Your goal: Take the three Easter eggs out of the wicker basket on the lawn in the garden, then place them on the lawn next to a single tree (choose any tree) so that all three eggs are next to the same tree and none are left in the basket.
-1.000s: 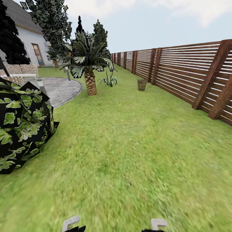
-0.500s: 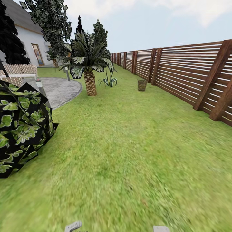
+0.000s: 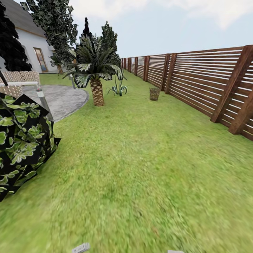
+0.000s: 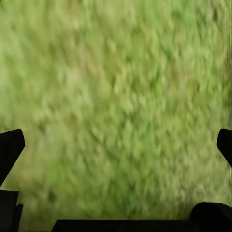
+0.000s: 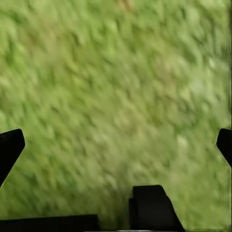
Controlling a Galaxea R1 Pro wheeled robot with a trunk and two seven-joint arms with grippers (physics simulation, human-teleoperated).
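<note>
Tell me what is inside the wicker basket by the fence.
The wicker basket stands far off on the lawn, close to the wooden fence. From the head view only its outer wall shows; its inside is hidden and too distant, so any eggs cannot be made out.

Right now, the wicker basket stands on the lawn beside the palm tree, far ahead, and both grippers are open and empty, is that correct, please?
Not quite: the head view shows the basket standing on the lawn beside the fence, well apart from the palm. The rest holds: the left gripper and right gripper are open and empty.
</note>
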